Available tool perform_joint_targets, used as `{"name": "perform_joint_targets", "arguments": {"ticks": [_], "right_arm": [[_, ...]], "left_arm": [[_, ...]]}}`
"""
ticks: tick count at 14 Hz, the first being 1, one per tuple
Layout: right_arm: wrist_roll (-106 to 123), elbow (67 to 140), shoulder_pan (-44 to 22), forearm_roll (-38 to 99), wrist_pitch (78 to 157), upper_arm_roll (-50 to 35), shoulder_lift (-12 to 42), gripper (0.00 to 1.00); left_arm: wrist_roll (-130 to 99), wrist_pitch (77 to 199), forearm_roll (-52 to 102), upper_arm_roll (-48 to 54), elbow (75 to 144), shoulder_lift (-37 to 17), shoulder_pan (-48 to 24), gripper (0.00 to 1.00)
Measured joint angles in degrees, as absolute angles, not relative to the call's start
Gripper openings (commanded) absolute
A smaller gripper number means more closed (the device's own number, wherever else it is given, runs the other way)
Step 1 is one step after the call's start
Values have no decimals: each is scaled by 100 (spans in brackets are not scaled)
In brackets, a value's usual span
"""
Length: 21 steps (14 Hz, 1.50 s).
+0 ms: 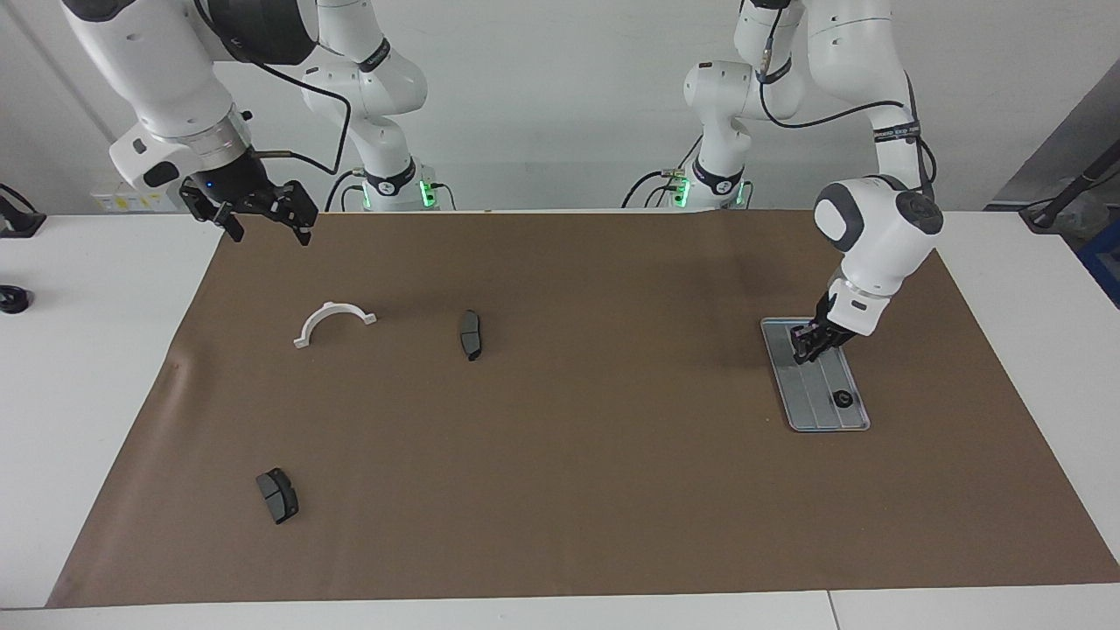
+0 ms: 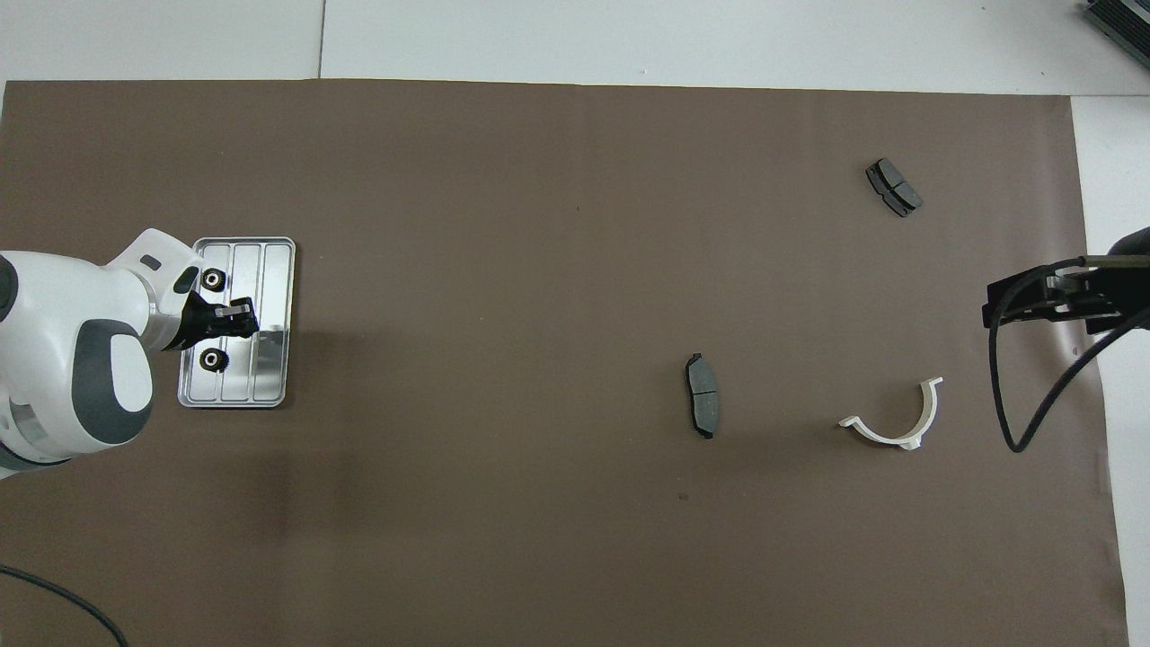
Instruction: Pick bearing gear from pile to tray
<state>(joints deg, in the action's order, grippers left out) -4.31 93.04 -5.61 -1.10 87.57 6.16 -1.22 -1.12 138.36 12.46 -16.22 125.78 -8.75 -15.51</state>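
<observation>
Left gripper (image 1: 802,348), fingers closed on a third small black round gear, over the flat silver-grey ridged metal tray (image 2: 274,323); two small black round gears (image 2: 212,279) lie in the tray, one either side of it. Right gripper (image 1: 260,226) waits, fingers spread, above the white plastic half-ring (image 1: 333,323).

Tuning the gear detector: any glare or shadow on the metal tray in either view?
Overhead view: bright glare patch on the flat silver-grey ridged metal tray beside the left gripper; both small black round gears lie clear of it. Facing view: no glare on the tray; the left arm's soft shadow darkens the brown paper mat beside it.
</observation>
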Motion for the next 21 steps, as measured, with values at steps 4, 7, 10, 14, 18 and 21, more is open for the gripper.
{"name": "perform_joint_targets", "arguments": {"ticks": [4,7,10,14,18,21], "right_arm": [[-431,9263,-567,-110,8758,600,-258,100],[-431,9261,-567,-110,8758,600,-370,100],[-431,9252,-567,-110,8759,600,-436,100],[-431,9252,-567,-110,8759,601,-445,100],[-431,9252,-567,-110,8759,600,-445,100],[-431,9252,-567,-110,8759,600,-445,100]], "left_arm": [[-160,13894,1246,-1596,12623,-895,-1552,100],[-150,13875,1156,-1596,12582,-895,-1552,100],[-152,13384,651,-1594,12140,-891,-1553,100],[-152,11841,557,-1578,11081,-876,-1562,100],[-146,10243,339,-1571,9832,-829,-1587,100],[-143,9470,242,-1574,9084,-771,-1595,100]]}}
